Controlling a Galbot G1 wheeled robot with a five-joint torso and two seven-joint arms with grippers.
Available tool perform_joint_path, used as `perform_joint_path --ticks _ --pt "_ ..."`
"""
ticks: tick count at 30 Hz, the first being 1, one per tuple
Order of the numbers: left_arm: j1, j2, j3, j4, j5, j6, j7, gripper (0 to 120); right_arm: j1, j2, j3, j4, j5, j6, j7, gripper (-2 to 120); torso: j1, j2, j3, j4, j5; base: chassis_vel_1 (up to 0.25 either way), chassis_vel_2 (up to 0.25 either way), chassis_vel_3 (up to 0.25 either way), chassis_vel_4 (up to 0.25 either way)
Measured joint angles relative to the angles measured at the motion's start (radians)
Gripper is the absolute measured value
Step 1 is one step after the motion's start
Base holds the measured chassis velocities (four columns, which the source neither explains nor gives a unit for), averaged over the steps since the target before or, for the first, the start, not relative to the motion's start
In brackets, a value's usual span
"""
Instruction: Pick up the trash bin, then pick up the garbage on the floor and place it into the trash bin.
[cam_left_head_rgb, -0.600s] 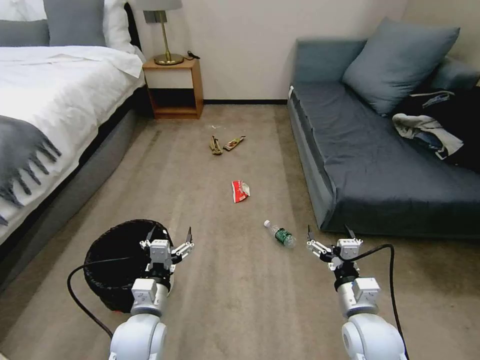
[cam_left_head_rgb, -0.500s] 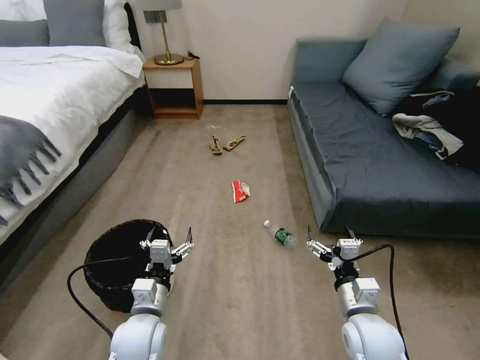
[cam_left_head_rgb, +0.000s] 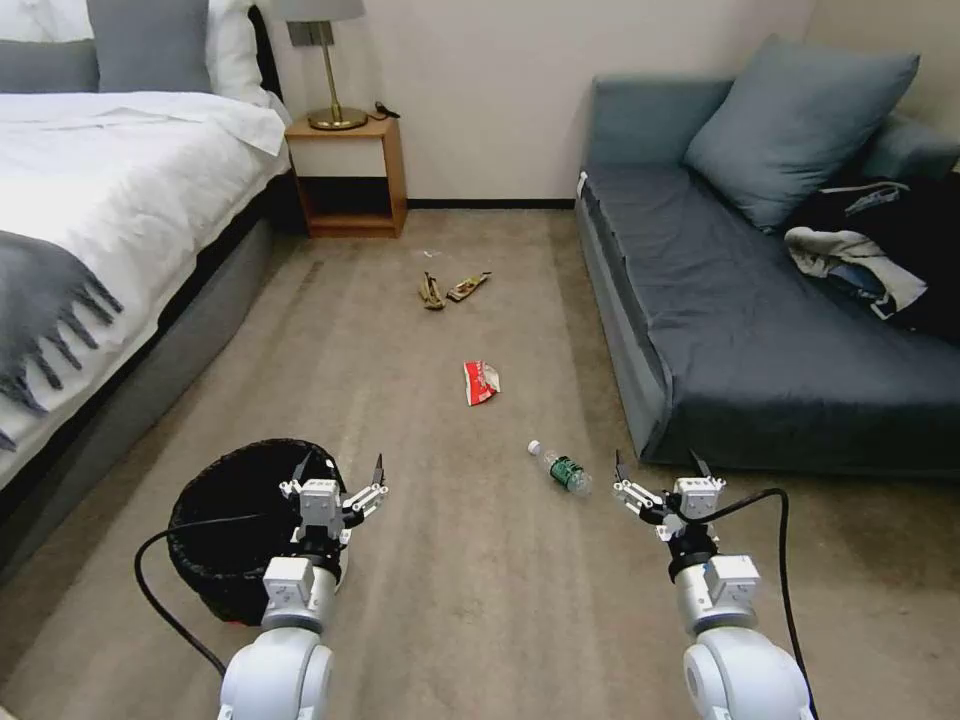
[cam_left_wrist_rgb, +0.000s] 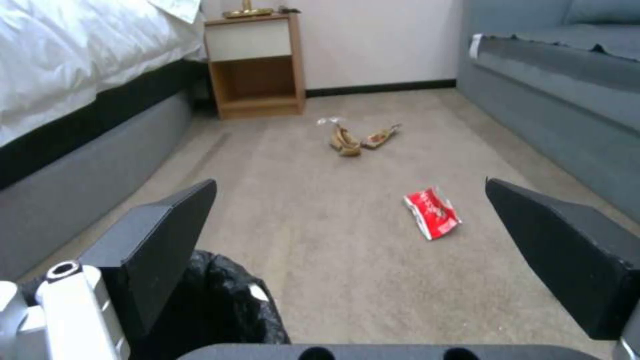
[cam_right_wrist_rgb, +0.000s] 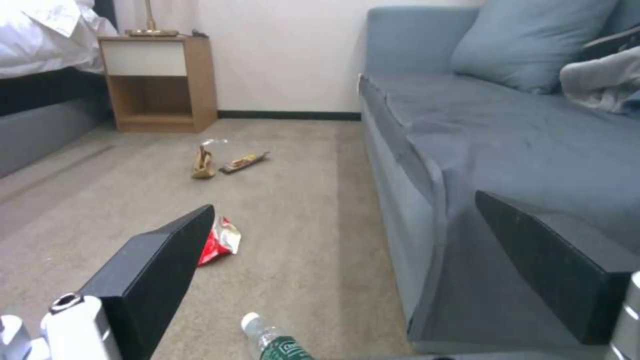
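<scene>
The floor (cam_left_head_rgb: 480, 600), a beige short-pile carpet, runs ahead of both arms between a bed (cam_left_head_rgb: 100, 200) and a sofa (cam_left_head_rgb: 780, 330). The trash bin (cam_left_head_rgb: 225, 520), covered with a dark liner, stands on the carpet directly under and just beyond the left gripper (cam_left_head_rgb: 338, 478), whose fingers are spread wide and hold nothing. Judged risk: a descent off the rim could push the light bin over or snag the slack liner. The right gripper (cam_left_head_rgb: 655, 470) hovers empty with fingers likewise spread, near the sofa's front edge. The clear bottle (cam_left_head_rgb: 560, 468) lies on its side just ahead of it and toward the left gripper; being round, it would probably roll away if nudged by one finger only. Farther ahead, between the two grippers, lies the red-and-white wrapper (cam_left_head_rgb: 481, 381), thin and flat, so closing fingers may slide over it. Farthest ahead, near the nightstand (cam_left_head_rgb: 348, 175), the banana peel (cam_left_head_rgb: 431, 291) and snack wrapper (cam_left_head_rgb: 468, 287) sit almost touching; one grasp might catch both.
</scene>
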Motion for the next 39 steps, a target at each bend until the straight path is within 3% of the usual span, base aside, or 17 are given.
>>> perform_joint_path --ticks 5,8,9,13,16,24,26,31,34,35,38,39 --pt "0.003 -0.002 -0.004 0.000 -0.006 -0.007 0.002 100 0.000 0.000 -0.001 0.000 0.000 0.002 0.000 100 0.000 0.000 0.000 -0.0001 0.0000 0.000 0.000 0.000 0.000" --pt "0.036 -0.035 -0.041 -0.002 -0.083 -0.096 0.049 100 -0.002 -0.004 -0.009 -0.008 -0.005 0.031 0.012 100 0.000 0.000 0.000 -0.0002 -0.0001 0.000 0.000 0.000 0.000" --pt "0.036 -0.035 -0.041 -0.002 -0.083 -0.096 0.049 100 -0.002 -0.004 -0.009 -0.008 -0.005 0.031 0.012 100 0.000 0.000 0.000 -0.0002 -0.0001 0.000 0.000 0.000 0.000" --pt "0.094 -0.091 -0.107 -0.014 -0.223 -0.257 0.135 100 -0.012 -0.017 -0.050 -0.044 -0.030 0.155 0.064 100 0.000 0.000 0.000 -0.0001 -0.0001 0.000 0.000 0.000 0.000" --pt "0.116 -0.095 -0.126 -0.017 -0.254 -0.294 0.159 100 -0.018 -0.027 -0.076 -0.066 -0.046 0.231 0.097 100 0.000 0.000 0.000 0.0001 0.0002 0.000 0.000 0.000 0.000" --pt "0.120 -0.085 -0.129 -0.014 -0.218 -0.313 0.160 100 -0.034 -0.051 -0.143 -0.125 -0.087 0.437 0.184 100 0.000 0.000 0.000 -0.0001 -0.0001 0.000 0.000 0.000 0.000" --pt "0.118 -0.079 -0.126 -0.014 -0.175 -0.311 0.120 100 -0.034 -0.068 -0.163 -0.150 -0.081 0.500 0.201 100 0.000 0.000 0.000 0.0000 0.0001 0.000 0.000 0.000 0.000" --pt "0.119 -0.060 -0.125 -0.030 -0.152 -0.274 0.041 100 -0.034 -0.122 -0.175 -0.140 -0.058 0.473 0.219 100 0.000 0.000 0.000 -0.0001 0.0004 0.000 0.000 0.000 0.000" --pt "0.126 -0.044 -0.130 -0.053 -0.154 -0.232 -0.002 100 -0.051 -0.199 -0.188 -0.067 0.011 0.322 0.237 100 0.000 0.000 0.000 -0.0001 -0.0002 0.000 0.000 0.000 0.000" --pt "0.126 -0.044 -0.130 -0.053 -0.154 -0.232 -0.002 100 -0.051 -0.199 -0.188 -0.067 0.011 0.322 0.237 100 0.000 0.000 0.000 -0.0001 -0.0002 0.000 0.000 0.000 0.000" --pt "0.131 -0.018 -0.139 -0.094 -0.199 -0.143 -0.040 100 -0.073 -0.304 -0.219 0.043 0.189 0.112 0.298 100 0.000 0.000 0.000 0.0000 -0.0001 0.000 0.000 0.000 0.000" --pt "0.131 -0.018 -0.139 -0.094 -0.199 -0.143 -0.040 100 -0.073 -0.304 -0.219 0.043 0.189 0.112 0.298 100 0.000 0.000 0.000 0.0000 -0.0001 0.000 0.000 0.000 0.000"
